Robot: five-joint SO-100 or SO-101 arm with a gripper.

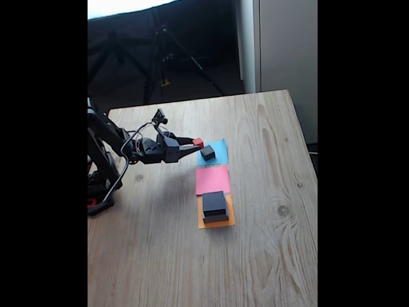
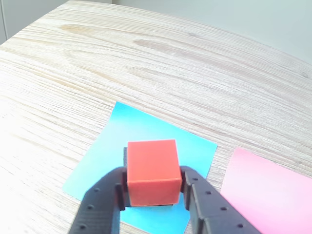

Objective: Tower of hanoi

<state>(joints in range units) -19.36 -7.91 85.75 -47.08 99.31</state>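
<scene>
My gripper (image 1: 197, 146) is shut on the tiny red cube (image 1: 198, 142), reaching in from the left of the fixed view. In the wrist view the red cube (image 2: 152, 170) sits between the two black fingers (image 2: 105, 200) of the gripper (image 2: 153, 191), over the blue paper square (image 2: 122, 141). A small black cube (image 1: 208, 152) rests on that blue paper (image 1: 219, 148), right beside and below the red one; only a dark sliver (image 2: 125, 155) of it shows past the red cube. I cannot tell whether the two touch. A medium black block (image 1: 214, 201) lies on a flat grey block (image 1: 216, 218) on the orange paper (image 1: 229, 220).
A pink paper square (image 1: 212, 180) lies bare between the blue and orange ones, and its corner (image 2: 268, 190) shows in the wrist view. The arm's base (image 1: 101, 185) stands at the table's left edge. Bare wood (image 1: 275, 211) stretches to the right, and a tripod (image 1: 163, 51) stands behind the table.
</scene>
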